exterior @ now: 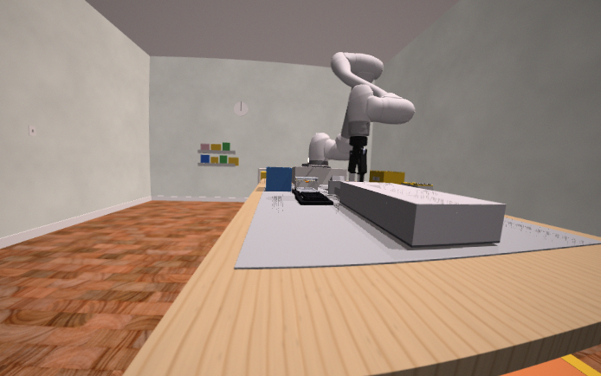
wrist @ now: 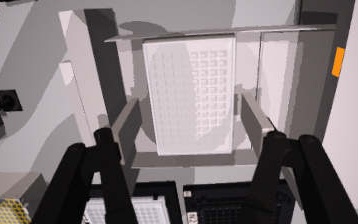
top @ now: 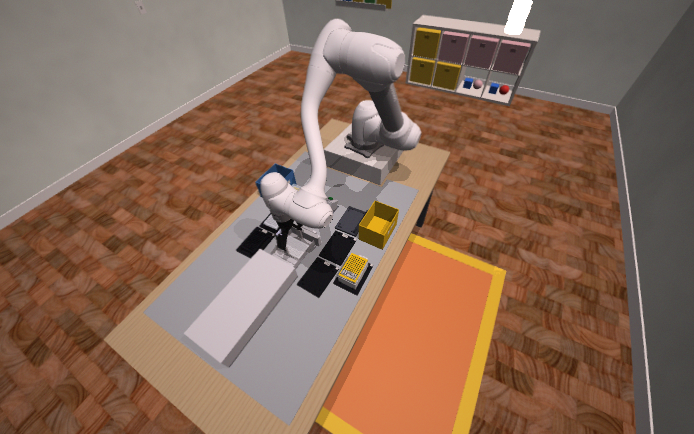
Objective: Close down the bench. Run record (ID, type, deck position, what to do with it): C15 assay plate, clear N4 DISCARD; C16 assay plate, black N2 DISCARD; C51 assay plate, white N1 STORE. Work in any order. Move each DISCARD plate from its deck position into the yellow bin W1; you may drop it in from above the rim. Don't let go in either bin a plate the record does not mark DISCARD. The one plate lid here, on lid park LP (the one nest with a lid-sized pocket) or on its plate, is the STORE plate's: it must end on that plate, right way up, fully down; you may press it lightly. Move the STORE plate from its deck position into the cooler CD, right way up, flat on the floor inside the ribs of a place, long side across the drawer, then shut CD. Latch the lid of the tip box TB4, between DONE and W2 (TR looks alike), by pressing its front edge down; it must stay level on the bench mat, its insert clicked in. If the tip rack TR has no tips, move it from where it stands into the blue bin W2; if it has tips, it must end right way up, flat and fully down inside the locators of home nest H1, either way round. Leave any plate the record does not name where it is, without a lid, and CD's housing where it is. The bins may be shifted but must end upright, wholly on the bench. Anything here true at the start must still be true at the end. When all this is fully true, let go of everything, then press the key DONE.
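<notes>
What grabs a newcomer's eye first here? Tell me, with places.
The big white arm arches over the bench, bending down from its base at the far end to mid-mat. Its black claw hangs open and empty right above a white well plate lying in the pulled-out cooler drawer. Off to the side, the yellow bin and the broad orange floor mat give the strongest colour.

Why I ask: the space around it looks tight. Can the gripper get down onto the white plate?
Probably yes. The gripper hangs open right above the white plate, one pad outside each long side. Nothing lies over the plate, and the fingers hold nothing.
</notes>
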